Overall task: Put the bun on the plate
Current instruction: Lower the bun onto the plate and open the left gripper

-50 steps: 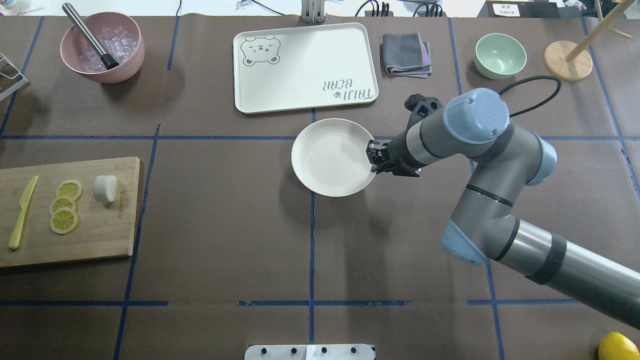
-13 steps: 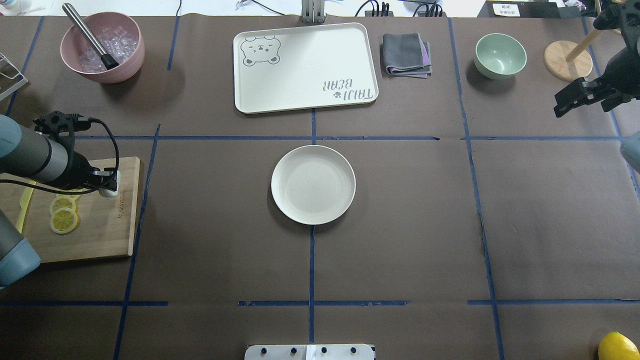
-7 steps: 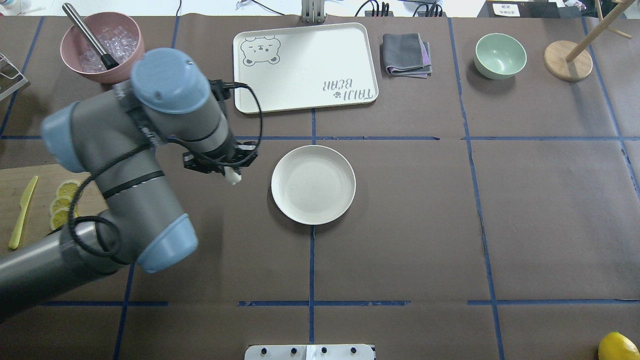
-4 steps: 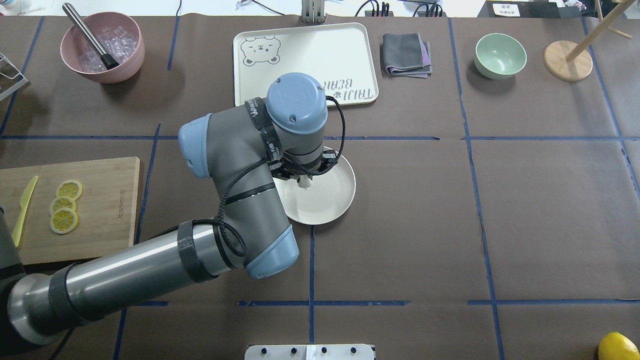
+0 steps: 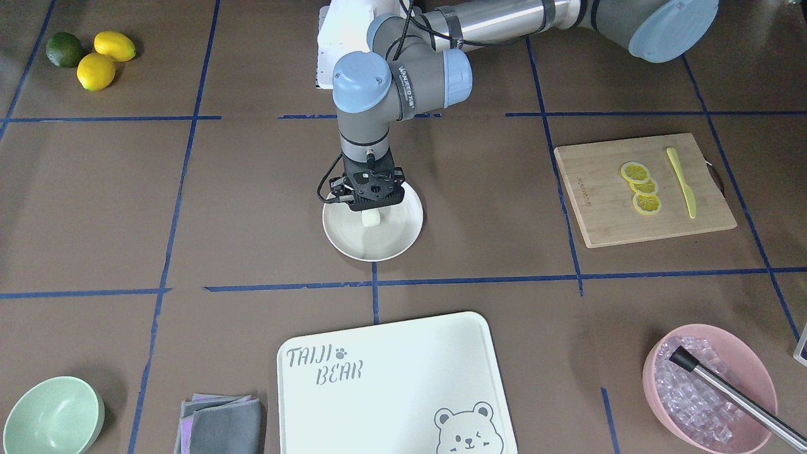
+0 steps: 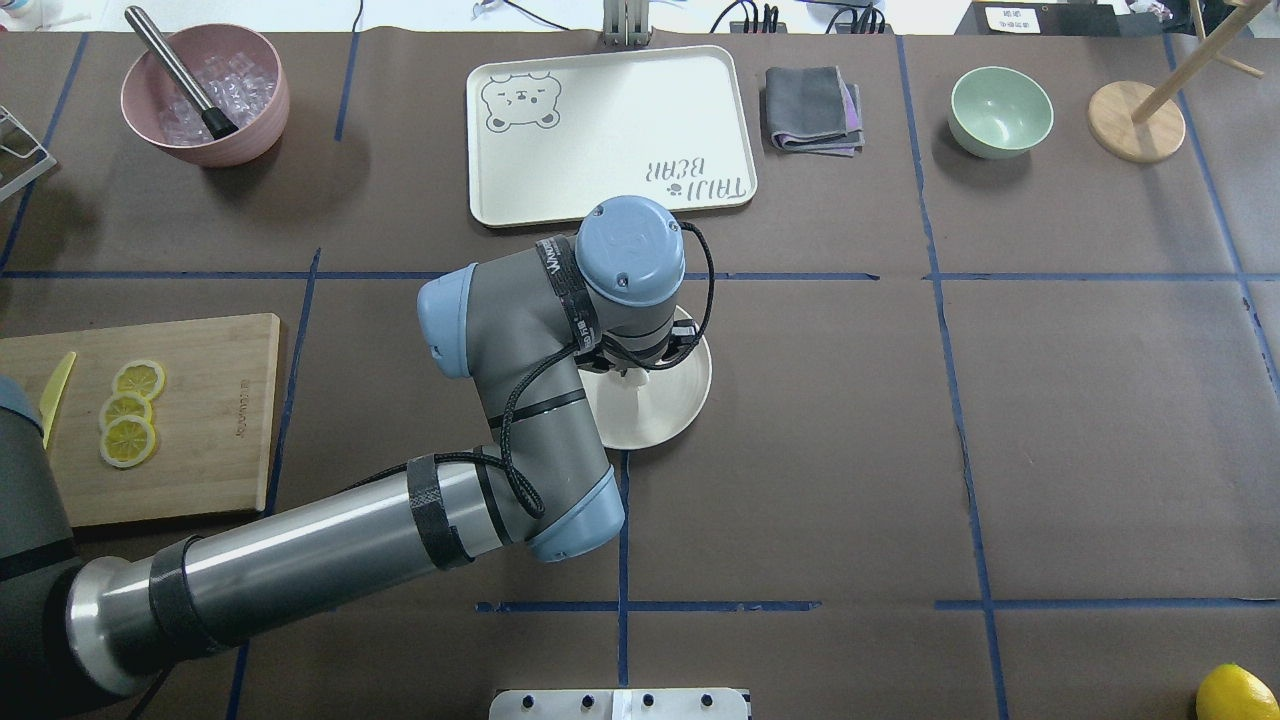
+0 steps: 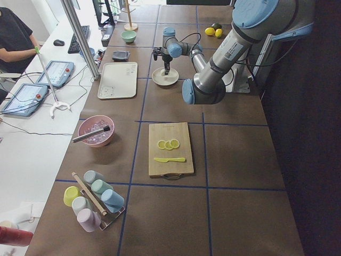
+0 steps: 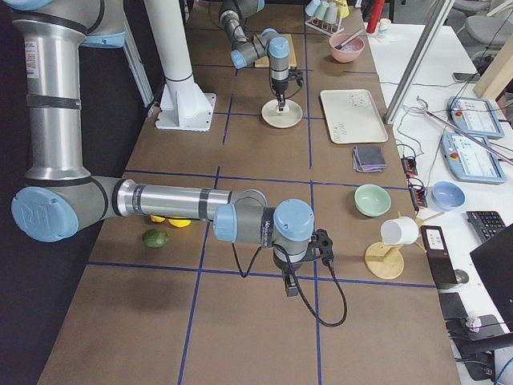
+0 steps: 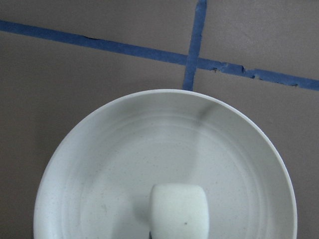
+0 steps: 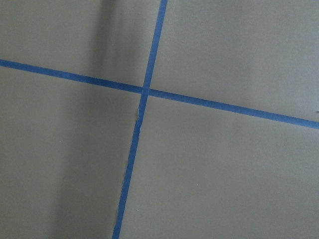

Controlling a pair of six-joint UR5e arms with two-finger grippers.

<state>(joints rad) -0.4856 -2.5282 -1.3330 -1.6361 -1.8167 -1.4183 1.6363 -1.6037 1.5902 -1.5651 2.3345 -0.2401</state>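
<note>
While the left tool (image 5: 371, 207) hangs upright over the plate (image 5: 398, 234), it grips the bun (image 5: 371, 219) from above, low over the plate's middle; whether the bun touches the plate I cannot tell. Well apart from them, the right tool (image 8: 292, 287) points down over the counter (image 10: 224, 174) by a crossing of blue tape (image 10: 144, 90); open or closed, I cannot tell.

You see a wooden board (image 5: 599, 189) bearing three lemon slices (image 5: 640, 187) and a yellow knife (image 5: 682, 183). Along your edge are a pink ice bowl (image 5: 652, 403), bear-printed tray (image 5: 391, 378), folded cloth (image 5: 220, 425) and green bowl (image 5: 50, 416).
</note>
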